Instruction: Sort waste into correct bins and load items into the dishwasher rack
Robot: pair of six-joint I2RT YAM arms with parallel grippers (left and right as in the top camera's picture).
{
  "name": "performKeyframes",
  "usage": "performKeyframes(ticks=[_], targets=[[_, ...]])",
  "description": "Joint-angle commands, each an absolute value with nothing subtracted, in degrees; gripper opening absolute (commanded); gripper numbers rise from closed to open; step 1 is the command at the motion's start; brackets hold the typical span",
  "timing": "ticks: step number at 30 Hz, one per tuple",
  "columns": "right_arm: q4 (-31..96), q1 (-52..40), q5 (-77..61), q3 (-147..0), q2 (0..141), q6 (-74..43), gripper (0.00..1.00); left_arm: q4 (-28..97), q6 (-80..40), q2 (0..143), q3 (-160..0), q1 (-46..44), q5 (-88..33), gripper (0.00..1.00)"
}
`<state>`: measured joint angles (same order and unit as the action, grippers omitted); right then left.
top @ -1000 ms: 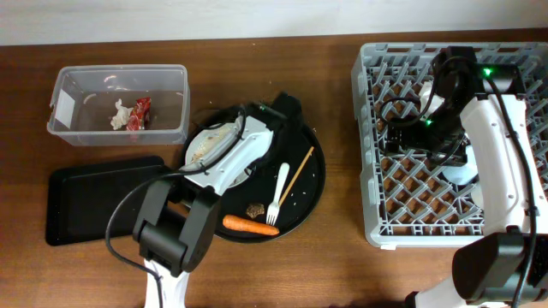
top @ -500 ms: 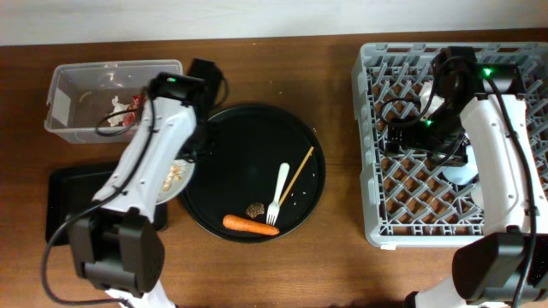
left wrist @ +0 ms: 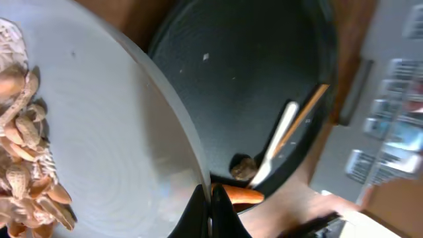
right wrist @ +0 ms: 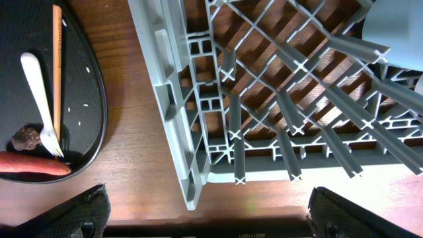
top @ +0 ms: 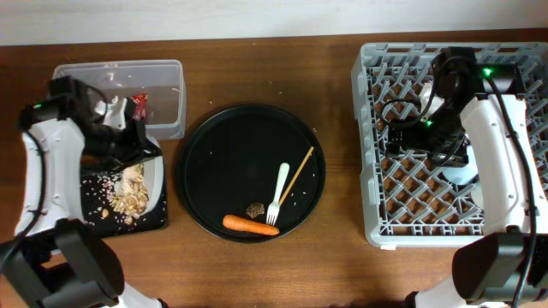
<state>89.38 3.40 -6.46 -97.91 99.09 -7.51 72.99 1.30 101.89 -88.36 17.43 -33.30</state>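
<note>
My left gripper (top: 135,145) is shut on the rim of the white plate (top: 155,184) and holds it tilted over the shallow black tray (top: 158,216). Beige food scraps (top: 125,195) lie on the plate and have spilled onto the tray. The left wrist view shows the jaws (left wrist: 210,206) pinching the plate (left wrist: 99,125), with scraps (left wrist: 26,165) on it. The clear tub (top: 167,98) holds tissue (top: 110,106) and the red wrapper (top: 139,106). My right gripper (top: 416,141) is open and empty over the grey rack (top: 377,197).
The round black tray (top: 231,150) holds the white fork (top: 278,192), wooden stick (top: 297,174), carrot (top: 250,225) and brown lump (top: 254,209). The right wrist view shows them too, plus a blue-tinted cup (right wrist: 396,26) in the rack (right wrist: 198,99).
My left arm has swung the plate off the round tray, leftwards to above the black rectangular tray, and scraps have slid out. The right arm has not moved.
</note>
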Motion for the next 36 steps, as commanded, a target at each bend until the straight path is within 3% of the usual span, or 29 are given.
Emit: performKeyframes(ticks=[1,5,11,14,19,24,25,27,34,35,36], targets=[[89.6,3.4,-5.3,-97.6,99.0,-7.3,0.98,75.0,11.6,100.1,-88.2,23.0,-50.0,0.00],[89.6,3.4,-5.3,-97.6,99.0,-7.3,0.99,84.2,22.3,100.1,-88.2,30.9,-62.2,0.00],[89.6,3.4,-5.3,-97.6,99.0,-7.3,0.99,88.6,22.7,100.2,-88.2,32.4,-63.2,0.00],[89.6,3.4,-5.3,-97.6,99.0,-7.3,0.99,84.7,18.4,100.1,-88.2,32.4,-50.8,0.00],[89.7,3.4,-5.3,-97.6,99.0,-7.3,0.99,85.0,20.3,100.1,-88.2,32.4,-52.8,0.00],[89.8,3.4,-5.3,-97.6,99.0,-7.3,0.99,94.0,38.2,100.4,-88.2,34.7,-66.2,0.00],[89.8,3.4,-5.3,-97.6,99.0,-7.3,0.99,93.3,31.7,100.9,-88.2,34.7,-63.0,0.00],[90.0,3.4,-5.3,-97.6,99.0,-7.3,0.99,94.3,33.5,101.1,-88.2,35.2,-65.3,0.00],[91.1,3.4,-3.8,-97.6,99.0,-7.3,0.99,92.9,29.2,101.2,-88.2,35.4,-55.8,0.00],[91.2,3.4,-3.8,-97.6,99.0,-7.3,0.99,96.8,38.9,101.1,-88.1,35.4,-66.1,0.00],[91.7,3.4,-3.8,-97.6,99.0,-7.3,0.99,93.5,37.7,100.6,-87.8,35.5,-65.6,0.00]])
